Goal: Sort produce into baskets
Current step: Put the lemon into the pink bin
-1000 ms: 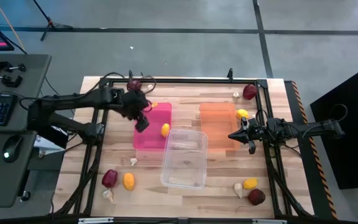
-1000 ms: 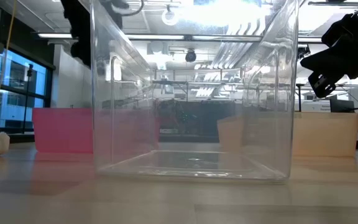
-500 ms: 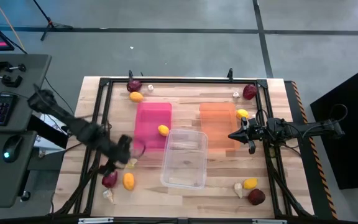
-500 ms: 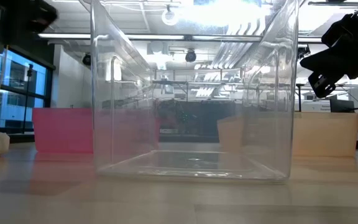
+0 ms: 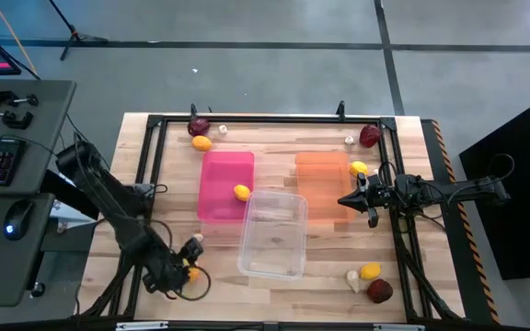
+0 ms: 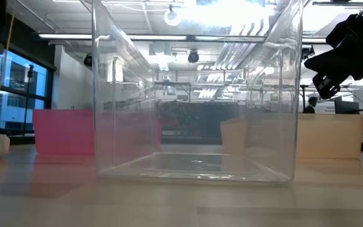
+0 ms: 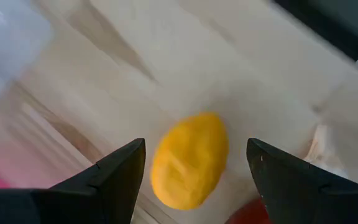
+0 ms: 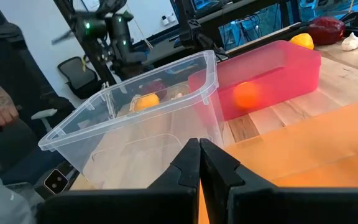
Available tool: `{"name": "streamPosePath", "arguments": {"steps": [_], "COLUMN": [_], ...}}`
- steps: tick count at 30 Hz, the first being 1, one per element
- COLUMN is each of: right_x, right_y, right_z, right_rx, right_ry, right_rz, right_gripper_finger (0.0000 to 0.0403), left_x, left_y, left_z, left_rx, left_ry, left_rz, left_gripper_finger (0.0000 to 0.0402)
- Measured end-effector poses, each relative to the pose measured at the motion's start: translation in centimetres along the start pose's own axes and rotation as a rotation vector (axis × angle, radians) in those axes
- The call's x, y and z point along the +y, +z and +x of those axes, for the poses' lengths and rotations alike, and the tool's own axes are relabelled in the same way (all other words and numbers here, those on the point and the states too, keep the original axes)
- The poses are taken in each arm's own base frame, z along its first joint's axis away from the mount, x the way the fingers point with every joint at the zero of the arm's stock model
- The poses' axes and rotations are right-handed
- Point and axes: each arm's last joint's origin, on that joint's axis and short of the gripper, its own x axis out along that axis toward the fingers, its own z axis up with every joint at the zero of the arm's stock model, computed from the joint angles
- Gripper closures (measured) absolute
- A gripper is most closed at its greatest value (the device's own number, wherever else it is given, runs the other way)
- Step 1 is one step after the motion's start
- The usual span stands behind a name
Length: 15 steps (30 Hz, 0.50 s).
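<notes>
My left gripper [image 7: 194,186] is open at the table's near left corner [image 5: 180,271], one finger on either side of a yellow lemon [image 7: 190,160] that lies on the wood, without touching it. A whitish garlic bulb [image 7: 335,143] and a bit of a dark red beet [image 7: 247,215] lie close by. My right gripper [image 5: 359,199] is shut and empty beside the orange bin [image 5: 325,182]. The pink bin [image 5: 219,198] holds one lemon [image 5: 242,192]. The clear bin [image 5: 272,234] stands in the middle, toward the near edge.
More produce lies at the far left [image 5: 201,135], far right [image 5: 366,138] and near right [image 5: 370,279] of the table. A lemon [image 5: 359,168] lies by the orange bin. A garlic bulb [image 5: 197,239] lies left of the clear bin. A black frame rail [image 5: 265,119] rims the table.
My left gripper has swung from above the pink bin toward the table's near left corner and come down over the lemon lying there. The right arm has kept still.
</notes>
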Motion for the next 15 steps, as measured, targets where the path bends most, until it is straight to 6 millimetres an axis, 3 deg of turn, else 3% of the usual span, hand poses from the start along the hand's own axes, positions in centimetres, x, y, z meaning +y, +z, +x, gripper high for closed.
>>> {"name": "streamPosePath", "arguments": {"steps": [10, 15], "right_x": [0.0, 0.0], "right_y": [0.0, 0.0], "right_z": [0.0, 0.0], "right_rx": [0.0, 0.0], "right_ry": [0.0, 0.001], "right_rz": [0.0, 0.0], "right_gripper_finger": [0.0402, 0.0402], "left_x": [-0.1, 0.6], "left_y": [-0.5, -0.7], "left_z": [4.1, 5.8], "left_rx": [0.188, 0.252], "left_ry": [-0.028, -0.026], "left_rz": [0.178, 0.18], "left_gripper_finger": [0.0133, 0.0133]}}
